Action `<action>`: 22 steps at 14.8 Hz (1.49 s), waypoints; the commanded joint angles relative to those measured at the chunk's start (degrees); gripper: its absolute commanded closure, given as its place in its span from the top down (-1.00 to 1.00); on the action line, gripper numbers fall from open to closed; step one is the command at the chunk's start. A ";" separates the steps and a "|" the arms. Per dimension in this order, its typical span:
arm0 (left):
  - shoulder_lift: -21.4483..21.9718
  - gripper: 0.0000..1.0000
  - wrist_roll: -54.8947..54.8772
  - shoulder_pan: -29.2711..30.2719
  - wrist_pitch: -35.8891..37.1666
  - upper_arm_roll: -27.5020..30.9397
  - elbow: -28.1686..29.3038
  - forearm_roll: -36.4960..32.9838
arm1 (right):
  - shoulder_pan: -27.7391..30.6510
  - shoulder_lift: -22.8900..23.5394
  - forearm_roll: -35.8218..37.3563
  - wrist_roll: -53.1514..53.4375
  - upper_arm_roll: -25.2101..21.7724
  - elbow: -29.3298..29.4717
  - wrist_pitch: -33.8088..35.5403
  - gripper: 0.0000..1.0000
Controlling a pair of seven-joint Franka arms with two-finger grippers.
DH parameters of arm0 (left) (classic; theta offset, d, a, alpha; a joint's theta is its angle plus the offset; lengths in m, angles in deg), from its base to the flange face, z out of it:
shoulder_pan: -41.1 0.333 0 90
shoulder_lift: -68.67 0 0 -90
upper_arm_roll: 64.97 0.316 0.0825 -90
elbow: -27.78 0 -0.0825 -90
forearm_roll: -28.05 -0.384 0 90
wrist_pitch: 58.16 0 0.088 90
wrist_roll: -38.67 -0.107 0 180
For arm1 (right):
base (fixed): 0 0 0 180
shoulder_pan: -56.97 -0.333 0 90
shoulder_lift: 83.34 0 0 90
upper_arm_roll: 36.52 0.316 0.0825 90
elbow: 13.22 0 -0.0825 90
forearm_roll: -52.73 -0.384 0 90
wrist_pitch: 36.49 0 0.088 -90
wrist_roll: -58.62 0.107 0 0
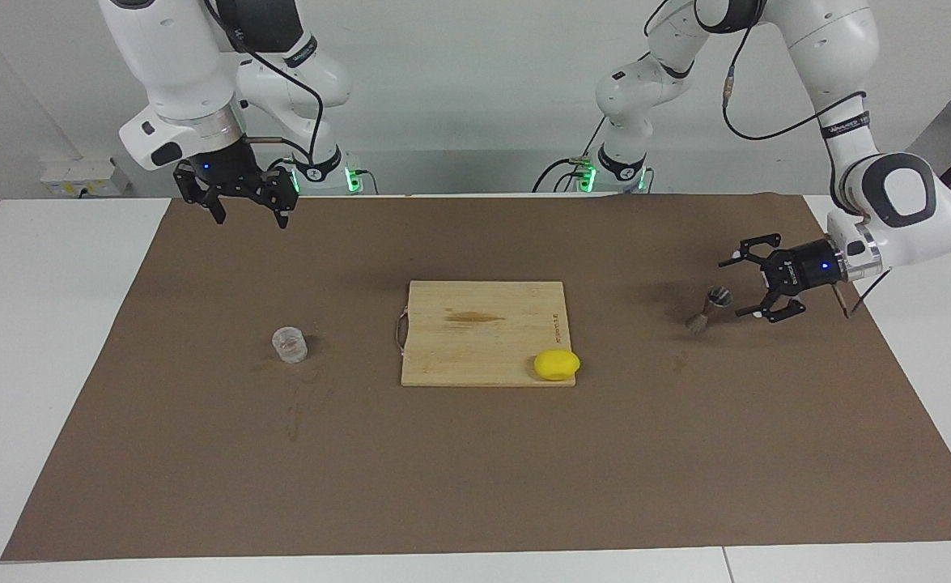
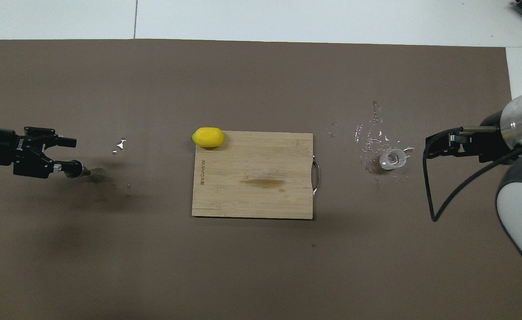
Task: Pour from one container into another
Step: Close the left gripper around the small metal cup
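We see the left end effector (image 1: 740, 285) released, jaws spread, just beside the upright jigger (image 1: 707, 308). Right end effector (image 1: 247, 207) released, raised. Glass cup (image 1: 290, 344) stands toward the right arm's table end.

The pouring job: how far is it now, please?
Nothing is poured yet, though droplets lie around the glass cup, which stands untouched on the mat. In hand: the left gripper, fingers open, is level with the metal jigger, not gripping it. The right gripper waits, open, above the mat. Left: grasp, lift, pour.
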 commanded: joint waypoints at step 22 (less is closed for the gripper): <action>-11.21 1.00 -24.33 5.73 9.80 -0.37 6.15 17.49 | 0.66 -0.93 -1.02 0.62 0.29 -0.58 0.32 0.99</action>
